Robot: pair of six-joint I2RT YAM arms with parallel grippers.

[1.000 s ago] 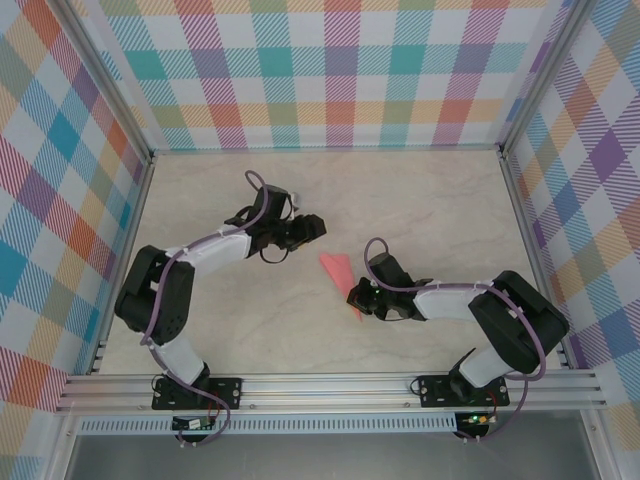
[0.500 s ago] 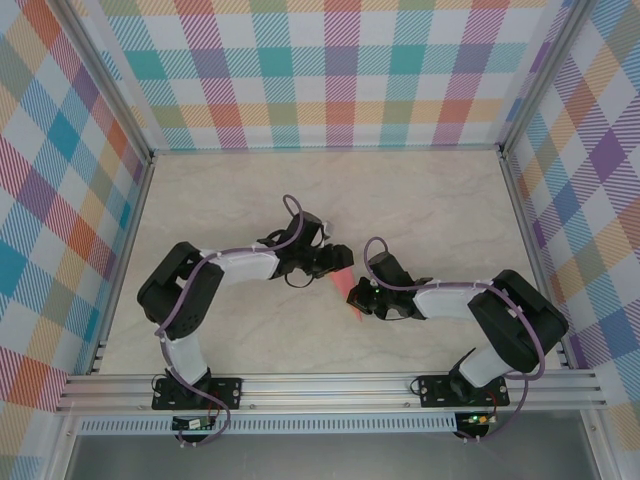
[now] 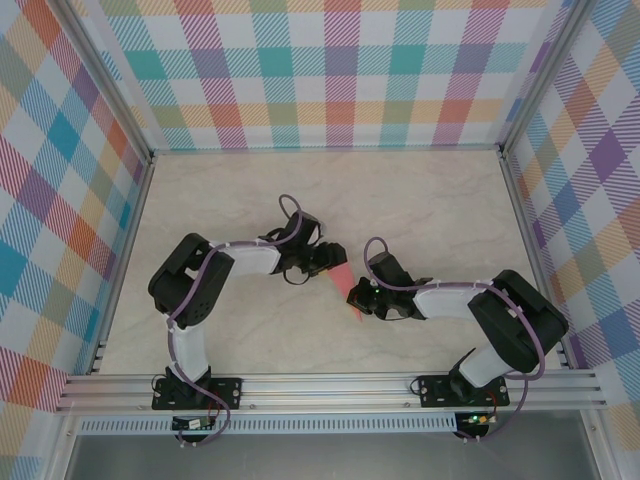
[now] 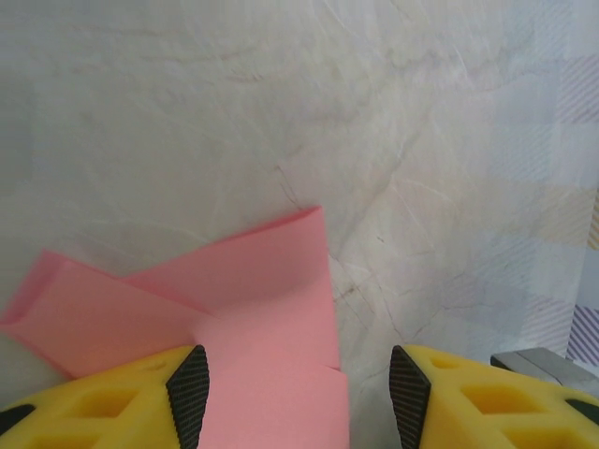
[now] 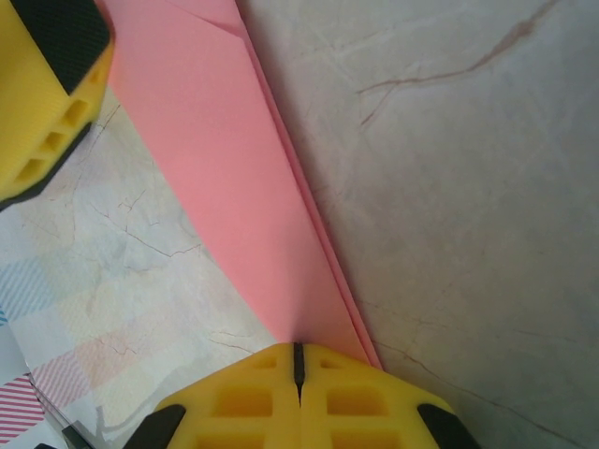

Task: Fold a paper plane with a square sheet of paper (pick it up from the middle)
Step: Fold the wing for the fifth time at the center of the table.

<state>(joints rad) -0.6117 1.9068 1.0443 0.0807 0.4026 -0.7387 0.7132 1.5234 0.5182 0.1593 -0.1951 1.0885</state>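
Observation:
The salmon-pink sheet of paper (image 3: 346, 284) lies on the table, folded into a narrow pointed shape with layered flaps (image 4: 262, 309). My left gripper (image 3: 335, 262) is open and low over its wide end, and the paper reaches between the jaws (image 4: 298, 398) beside the left finger (image 4: 187, 393). My right gripper (image 3: 361, 298) is shut with its closed tips (image 5: 299, 360) set on the narrowing part of the paper (image 5: 234, 168). The paper's point runs under those tips. One left finger (image 5: 47, 75) shows at the top left of the right wrist view.
The marbled tabletop (image 3: 430, 210) is walled by plaid panels (image 3: 340, 70) at the back and both sides. An aluminium rail (image 3: 330, 385) with the arm bases runs along the near edge.
My left arm has lowered and moved a little to the right, and its open gripper has come onto the wide end of the paper. The right gripper and the paper have stayed put.

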